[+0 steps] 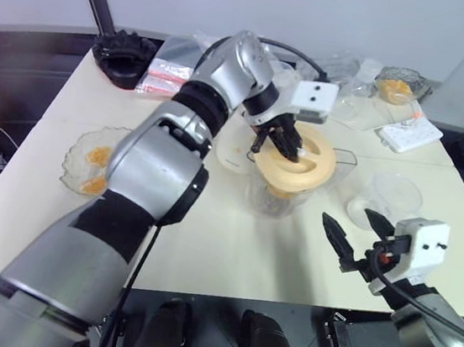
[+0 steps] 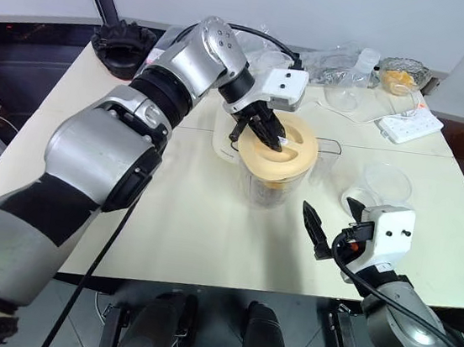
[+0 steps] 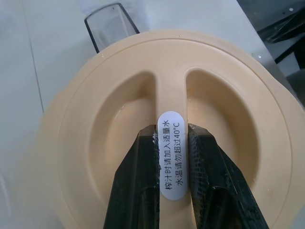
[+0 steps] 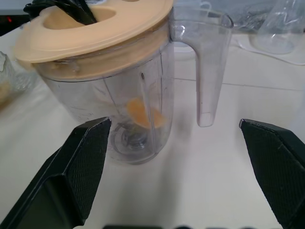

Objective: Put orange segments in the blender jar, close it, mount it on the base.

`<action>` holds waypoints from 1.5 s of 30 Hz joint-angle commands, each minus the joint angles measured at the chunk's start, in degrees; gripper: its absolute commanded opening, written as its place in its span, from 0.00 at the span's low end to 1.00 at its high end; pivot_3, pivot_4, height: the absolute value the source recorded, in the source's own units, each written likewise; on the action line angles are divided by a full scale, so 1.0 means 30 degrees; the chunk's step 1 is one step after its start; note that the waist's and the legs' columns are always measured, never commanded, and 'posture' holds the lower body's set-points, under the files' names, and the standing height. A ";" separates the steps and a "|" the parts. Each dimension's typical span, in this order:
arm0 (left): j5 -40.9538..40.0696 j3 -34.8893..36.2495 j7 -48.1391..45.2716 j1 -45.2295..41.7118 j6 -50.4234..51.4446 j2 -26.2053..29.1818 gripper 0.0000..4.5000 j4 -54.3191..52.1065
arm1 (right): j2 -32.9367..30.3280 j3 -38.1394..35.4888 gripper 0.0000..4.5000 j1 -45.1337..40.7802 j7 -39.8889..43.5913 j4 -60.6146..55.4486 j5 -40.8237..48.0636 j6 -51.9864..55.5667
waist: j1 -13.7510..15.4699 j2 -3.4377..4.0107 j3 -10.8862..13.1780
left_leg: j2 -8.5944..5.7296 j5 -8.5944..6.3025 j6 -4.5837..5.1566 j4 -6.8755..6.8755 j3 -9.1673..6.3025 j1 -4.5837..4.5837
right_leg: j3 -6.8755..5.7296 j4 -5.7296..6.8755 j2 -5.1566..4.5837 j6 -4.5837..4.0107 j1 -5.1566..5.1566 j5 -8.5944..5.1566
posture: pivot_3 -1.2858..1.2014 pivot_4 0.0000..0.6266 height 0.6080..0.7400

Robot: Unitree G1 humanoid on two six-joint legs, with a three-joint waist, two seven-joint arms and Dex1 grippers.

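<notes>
The blender jar (image 4: 119, 100) stands upright near the middle of the white table (image 1: 231, 250), a clear hard-plastic jug with straight ribbed walls, a small metal blade at its floor and a long open handle (image 4: 207, 71) down the side facing the right gripper. An orange segment (image 4: 143, 113), glossy and soft-looking, lies at the bottom by the blade. On the jar's mouth sits the pale-orange lid (image 3: 162, 129), a smooth matte disc with two scooped hollows either side of a raised centre bar carrying a white printed sticker; from the side it looks tilted, so I'd judge it not fully seated yet.

The left gripper (image 3: 170, 143) is clamped on that bar, one ribbed black finger pressed against each side of it. The right gripper (image 4: 174, 157) hangs level on the near side of the jar, its jaws spread wide with nothing between them.

The jar should be light and rigid but slick; the handle is the sure hold, or a wide grasp low on the walls. Pressing the lid home could tip or slide it unless it is steadied.

Just behind the jar stands the cream base (image 1: 233, 150). Left of the jar is a glass dish (image 1: 74, 173) with more segments; right of it, a small clear cup (image 1: 396, 194).
</notes>
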 commanded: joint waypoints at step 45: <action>0.0499 -0.0687 0.0044 0.2019 0.0452 0.0055 0.06 -0.0037 | 0.3939 0.3563 0.20 -0.9617 0.1371 1.1950 -0.7415 -0.5866 | -0.0157 0.0065 -0.0063 | 0.0009 0.0001 0.0002 -0.0014 -0.0040 0.0136 | 0.0001 0.0057 0.0081 -0.0004 0.0087 0.0002 | 0.52 0.24 1.00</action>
